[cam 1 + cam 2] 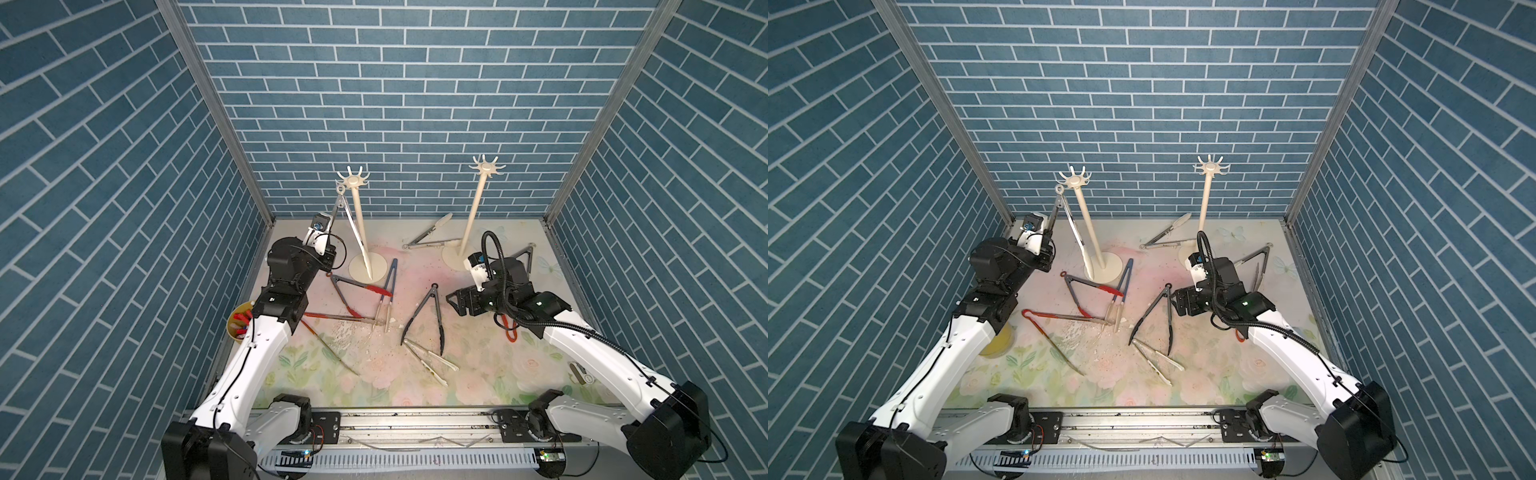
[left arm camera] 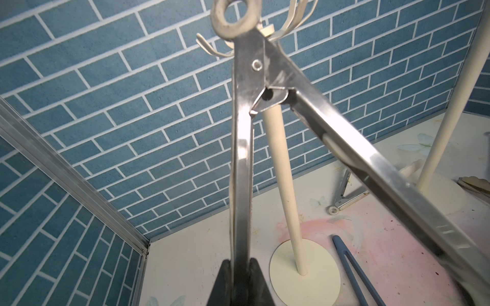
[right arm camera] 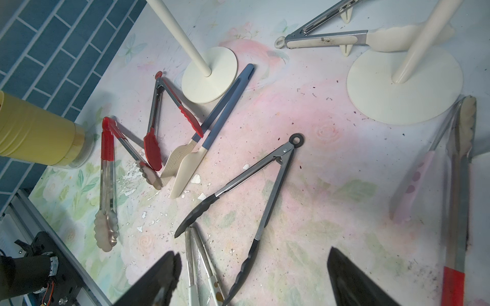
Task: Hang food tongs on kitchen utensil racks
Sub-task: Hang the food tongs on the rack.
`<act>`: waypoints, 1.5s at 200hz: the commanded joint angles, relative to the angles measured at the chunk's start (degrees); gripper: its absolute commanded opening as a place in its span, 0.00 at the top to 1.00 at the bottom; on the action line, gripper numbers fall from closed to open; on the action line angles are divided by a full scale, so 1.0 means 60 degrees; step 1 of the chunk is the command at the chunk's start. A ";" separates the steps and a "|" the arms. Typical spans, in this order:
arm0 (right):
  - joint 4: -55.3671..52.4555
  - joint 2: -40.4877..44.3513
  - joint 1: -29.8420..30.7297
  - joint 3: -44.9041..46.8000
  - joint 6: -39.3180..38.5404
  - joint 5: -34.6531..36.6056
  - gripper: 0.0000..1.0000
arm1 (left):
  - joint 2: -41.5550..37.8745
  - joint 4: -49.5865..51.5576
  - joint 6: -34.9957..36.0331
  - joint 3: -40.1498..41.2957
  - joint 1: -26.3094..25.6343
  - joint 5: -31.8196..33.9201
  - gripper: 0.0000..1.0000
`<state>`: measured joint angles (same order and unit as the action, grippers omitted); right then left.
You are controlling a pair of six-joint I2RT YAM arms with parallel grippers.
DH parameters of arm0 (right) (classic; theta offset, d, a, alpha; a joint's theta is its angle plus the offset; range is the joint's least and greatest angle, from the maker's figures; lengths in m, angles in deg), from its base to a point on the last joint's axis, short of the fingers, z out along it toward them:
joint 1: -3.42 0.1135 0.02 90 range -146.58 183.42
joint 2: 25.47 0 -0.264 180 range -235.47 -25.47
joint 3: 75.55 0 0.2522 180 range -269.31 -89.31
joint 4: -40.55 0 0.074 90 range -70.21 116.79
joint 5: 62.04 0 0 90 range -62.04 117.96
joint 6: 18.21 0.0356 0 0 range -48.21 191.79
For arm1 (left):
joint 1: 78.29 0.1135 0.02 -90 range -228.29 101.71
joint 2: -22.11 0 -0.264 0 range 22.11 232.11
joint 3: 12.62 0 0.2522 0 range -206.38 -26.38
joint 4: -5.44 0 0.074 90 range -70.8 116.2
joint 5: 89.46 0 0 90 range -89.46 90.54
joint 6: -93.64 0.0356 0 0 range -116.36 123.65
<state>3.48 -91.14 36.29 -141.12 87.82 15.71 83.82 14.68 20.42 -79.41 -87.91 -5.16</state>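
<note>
1. Both top views first: our left gripper (image 1: pixel 330 235) is clamped tight on one leg of the steel tongs (image 1: pixel 341 202). It's holding them up off the table (image 1: pixel 498 374), hinge end on top. The ring on that end sits just beside the hooks of the left rack (image 1: pixel 353 179), a touch lower than the crown. The free leg slants down across the pole toward the base. We can't tell from up here if ring and hook touch.
2. Same views: the right gripper (image 1: pixel 453 305) hangs low with its jaws spread wide and nothing in them. It's right next to the hinge of the black tongs (image 1: pixel 432 293), which lie flat. More pairs lie around: red tongs (image 1: pixel 380 291) and blue tongs (image 1: pixel 392 274) near the left rack's base. White tongs (image 1: pixel 426 233) lie against the base of the right rack (image 1: pixel 473 208).
3. Left wrist view: the fingers (image 2: pixel 218 288) squeeze one steel leg between them. The ring is up top with the blue wall (image 2: pixel 106 106) showing through it, and the hooks poke out just behind it.
4. Right wrist view: the fingers (image 3: pixel 159 278) stand far apart, gripping nothing. The black tongs' tips and a slim pale pair (image 3: pixel 188 251) lie on the table under the gap. A yellow cup (image 3: pixel 39 132) sits at the table's edge.
</note>
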 commanded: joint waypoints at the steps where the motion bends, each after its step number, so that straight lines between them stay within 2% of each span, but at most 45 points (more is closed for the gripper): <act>1: 0.0011 -0.0045 0.0089 -0.0297 -0.0240 0.0050 0.12 | 0.0101 -0.0186 0.0045 -0.0414 -0.0029 -0.0086 1.00; 143: 0.0413 -0.0212 0.0133 0.0008 -0.0132 -0.0009 0.12 | 0.1018 0.0339 0.0190 -0.0843 -0.0051 -0.0004 1.00; 261: 0.0234 -0.0104 0.0163 -0.0080 -0.0124 0.0061 0.12 | 0.1201 0.0331 0.0266 -0.0744 -0.0065 0.0042 1.00; 280: 0.0234 -0.0122 0.0163 -0.0091 -0.0109 0.0061 0.11 | 0.1159 0.0185 0.0190 -0.0642 -0.0065 -0.0046 0.88; 300: 0.0213 -0.0130 0.0169 -0.0124 -0.0080 0.0079 0.12 | 0.1145 0.0179 0.0041 -0.0638 -0.0065 0.0036 0.66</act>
<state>4.92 -92.23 36.88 -141.12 87.84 15.73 90.62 15.89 21.16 -83.15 -88.02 -5.11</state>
